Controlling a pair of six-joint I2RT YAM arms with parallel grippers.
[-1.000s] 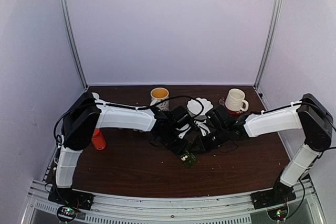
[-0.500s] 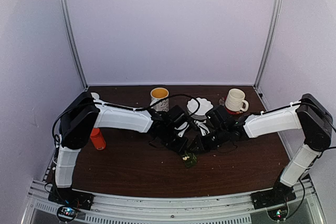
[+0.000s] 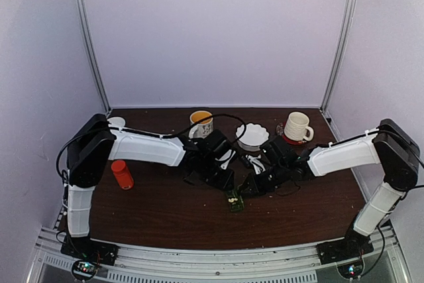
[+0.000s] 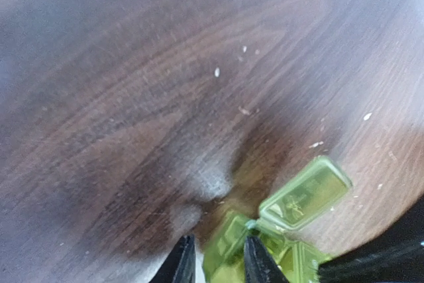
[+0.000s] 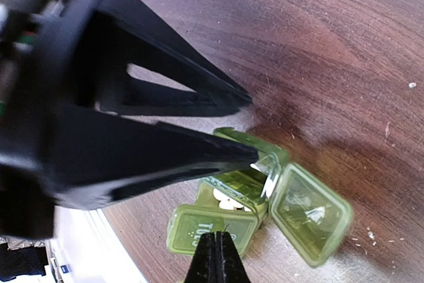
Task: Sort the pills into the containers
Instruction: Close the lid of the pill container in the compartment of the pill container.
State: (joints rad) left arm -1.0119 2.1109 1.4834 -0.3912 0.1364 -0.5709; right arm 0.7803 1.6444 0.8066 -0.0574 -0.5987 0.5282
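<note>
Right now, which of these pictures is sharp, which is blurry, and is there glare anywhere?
Top external view: evenly lit and sharp, though the green pill box is tiny. Left wrist view: the wooden table is blurred toward the upper left, with a pale glare patch near the middle. Right wrist view: the pill box is crisp, while the left gripper looms dark and soft.

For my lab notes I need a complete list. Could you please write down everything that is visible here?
pill box: one, green, table middle, some lids open
pills: a few, white, in an open compartment
bottle: one, orange-red, table left
yellow-lined mug: one, white, back middle
cream mug: one, back right
dish: one, white, between the mugs
table: one, dark brown wood
left gripper: black, open, at the pill box
right gripper: black, shut, over the pill box
</note>
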